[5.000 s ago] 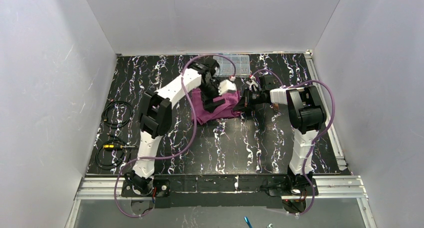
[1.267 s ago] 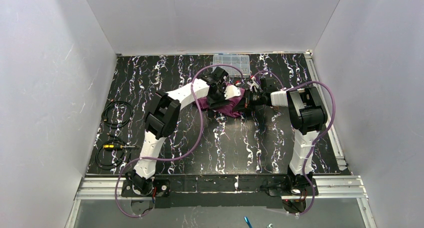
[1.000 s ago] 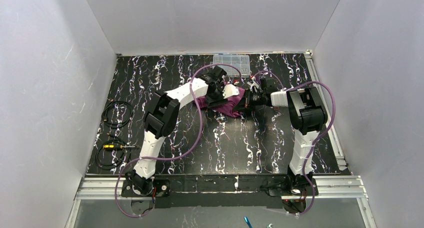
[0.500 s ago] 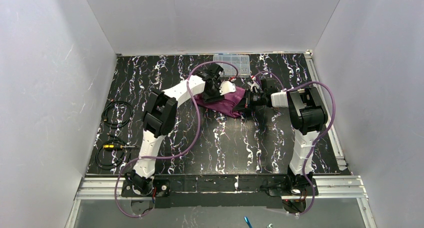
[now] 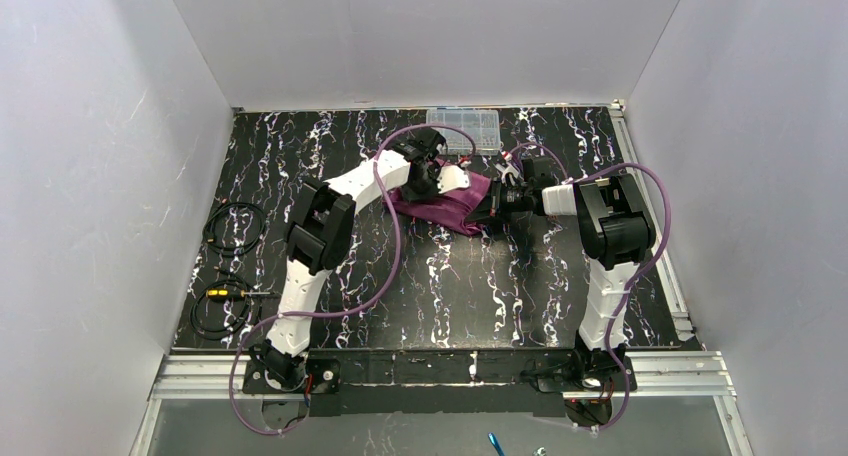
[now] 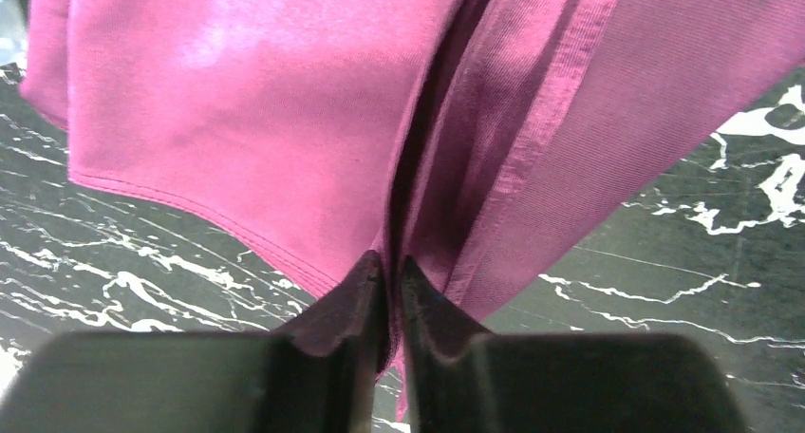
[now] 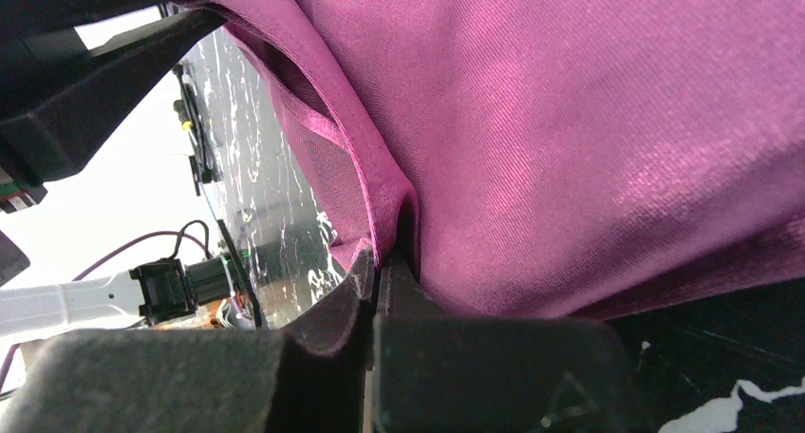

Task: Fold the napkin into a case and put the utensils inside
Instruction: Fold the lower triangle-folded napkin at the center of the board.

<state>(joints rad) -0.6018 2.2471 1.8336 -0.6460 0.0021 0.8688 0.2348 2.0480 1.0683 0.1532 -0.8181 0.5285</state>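
The plum-purple napkin (image 5: 447,208) lies bunched on the black marbled table (image 5: 480,296), between the two grippers at the back middle. My left gripper (image 5: 424,183) is at its left end, shut on a gathered fold of the napkin (image 6: 237,101); the left gripper's (image 6: 389,262) jaws pinch the cloth's edge. At the right end my right gripper (image 5: 489,208) is shut on a hemmed fold of the napkin (image 7: 589,139), cloth caught between the right gripper's (image 7: 378,257) tips. The utensils are hidden.
A clear plastic compartment box (image 5: 463,128) stands at the table's back edge, just behind the grippers. Two black cable coils (image 5: 233,226) (image 5: 218,308) lie at the far left. White walls close in three sides.
My left gripper has shut on the napkin's fold and shifted slightly back and left. The cloth stretches a little more between the two grippers. The right gripper holds as before.
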